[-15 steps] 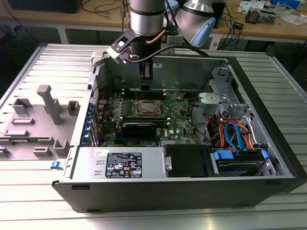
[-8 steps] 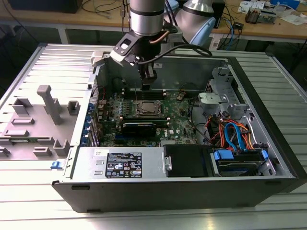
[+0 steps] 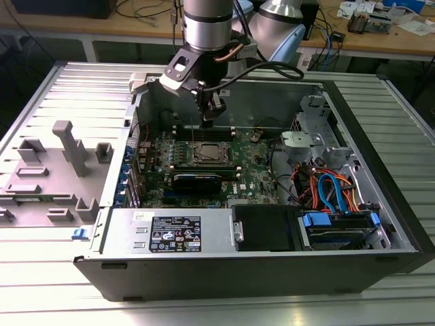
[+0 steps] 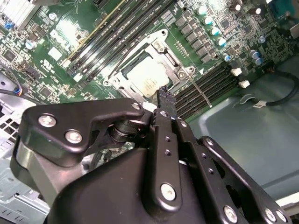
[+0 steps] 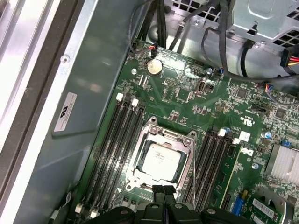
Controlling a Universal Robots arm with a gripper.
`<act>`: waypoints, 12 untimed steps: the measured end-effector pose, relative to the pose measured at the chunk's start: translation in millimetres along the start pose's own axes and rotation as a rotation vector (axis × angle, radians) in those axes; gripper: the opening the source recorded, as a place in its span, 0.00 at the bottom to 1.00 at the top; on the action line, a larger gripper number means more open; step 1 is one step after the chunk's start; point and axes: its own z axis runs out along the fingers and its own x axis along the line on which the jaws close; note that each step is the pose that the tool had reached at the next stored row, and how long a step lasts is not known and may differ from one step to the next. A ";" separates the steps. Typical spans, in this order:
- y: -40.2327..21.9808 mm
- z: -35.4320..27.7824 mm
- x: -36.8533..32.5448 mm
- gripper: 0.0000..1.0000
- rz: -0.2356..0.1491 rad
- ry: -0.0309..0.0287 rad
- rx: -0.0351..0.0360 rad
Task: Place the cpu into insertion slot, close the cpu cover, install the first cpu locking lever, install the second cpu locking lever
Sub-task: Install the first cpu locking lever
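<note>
The gripper (image 3: pixel 212 115) is hanging inside the open computer case (image 3: pixel 272 261), just above the green motherboard (image 5: pixel 187 100). In both wrist views its two black fingertips (image 5: pixel 158 190) are pressing flat against each other with nothing between them, so it is closed and carrying nothing.

The cpu (image 5: pixel 161 162) is lying flat in the insertion slot (image 4: pixel 133 59), almost straight under the fingertips and a little ahead of them. The silver top of the chip is showing through the square cut-out of the cpu cover (image 5: pixel 166 134), which is lying down over the slot and framing the chip on all sides.

In the second wrist view, a thin wire locking lever (image 4: pixel 200 92) is running out from a corner of the cover just beside the fingertips and crossing over the neighbouring memory slots (image 4: pixel 219 77). It is not latched. More memory slots (image 5: pixel 114 149) are flanking the socket on its far side from that lever.
</note>
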 end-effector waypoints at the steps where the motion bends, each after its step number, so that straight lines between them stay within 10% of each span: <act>1: 0.0 0.0 0.0 0.11 -0.004 0.0000 -0.0001; 12: -0.2 0.0 0.1 0.11 -0.069 0.0005 -0.0020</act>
